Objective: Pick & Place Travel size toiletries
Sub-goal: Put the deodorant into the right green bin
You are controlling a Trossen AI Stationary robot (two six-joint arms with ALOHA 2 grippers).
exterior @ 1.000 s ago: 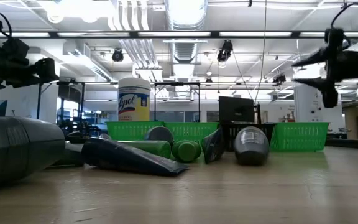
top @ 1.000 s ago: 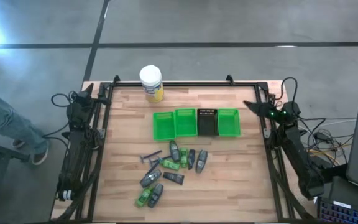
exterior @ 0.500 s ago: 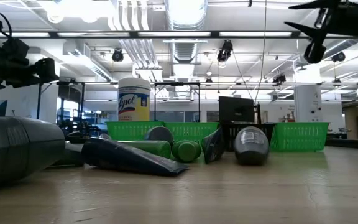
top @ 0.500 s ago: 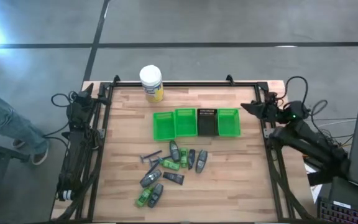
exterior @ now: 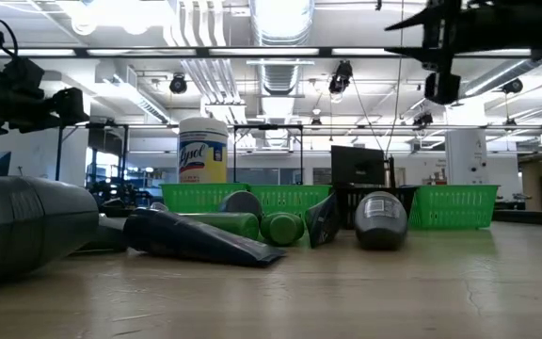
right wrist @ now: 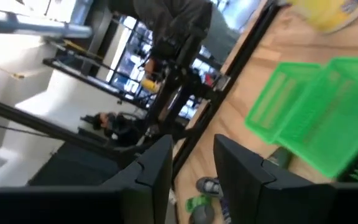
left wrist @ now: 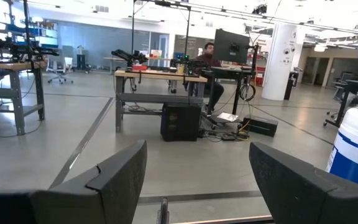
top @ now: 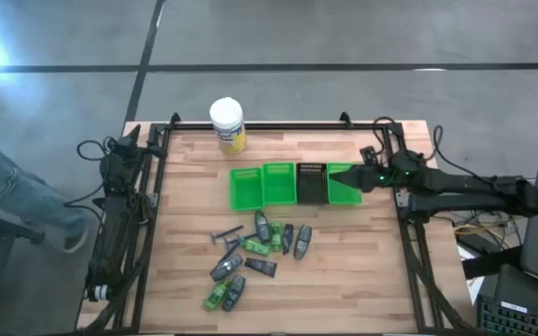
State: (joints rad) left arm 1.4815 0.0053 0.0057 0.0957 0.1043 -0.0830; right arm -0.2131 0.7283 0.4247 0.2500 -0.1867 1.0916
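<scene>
Wooden worktop [top: 362, 261] framed by a black rail. Row of four small trays at mid-worktop, three green [top: 262, 185] and one black [top: 310, 183], touching side by side. White-lidded, yellow-labelled jar [top: 227, 125] upright near the far edge, apart from the trays.

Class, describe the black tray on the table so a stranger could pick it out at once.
Start at the big white-lidded jar at the table's far edge. Just in front of it, towards the right, four small trays sit side by side in a row. The black tray is third from the left, the only dark one among three bright green trays.
</scene>
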